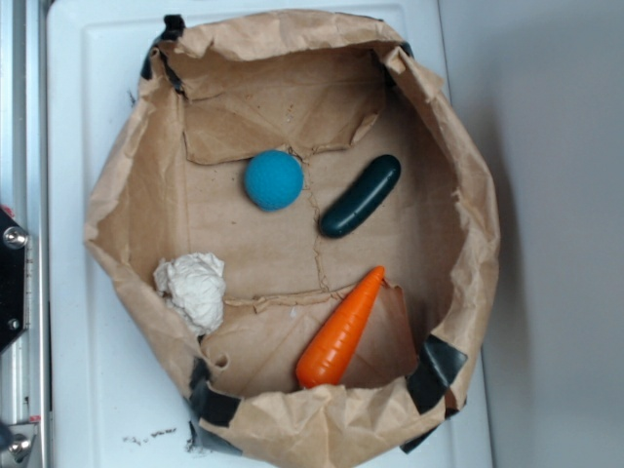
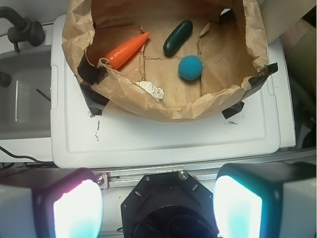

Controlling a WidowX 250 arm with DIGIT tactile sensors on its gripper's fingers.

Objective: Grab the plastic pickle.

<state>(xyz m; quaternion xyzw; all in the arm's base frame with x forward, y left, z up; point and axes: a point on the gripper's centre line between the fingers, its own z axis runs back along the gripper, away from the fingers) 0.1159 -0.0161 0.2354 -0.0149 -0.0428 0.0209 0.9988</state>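
From the wrist view my gripper (image 2: 157, 208) sits nearest, jaws spread wide and holding nothing, well back from the work, over the edge of the white lid (image 2: 163, 139). Beyond it is the paper bag (image 2: 148, 101), rim rolled down. Inside, nearest me, lies a crumpled wad (image 2: 151, 90), then the ball (image 2: 191, 68), and farther in the pickle (image 2: 178, 37), lying flat on the bag floor between ball and carrot (image 2: 127, 49), touching neither. I judge nothing is done yet: approach, descent and closing on the pickle all remain
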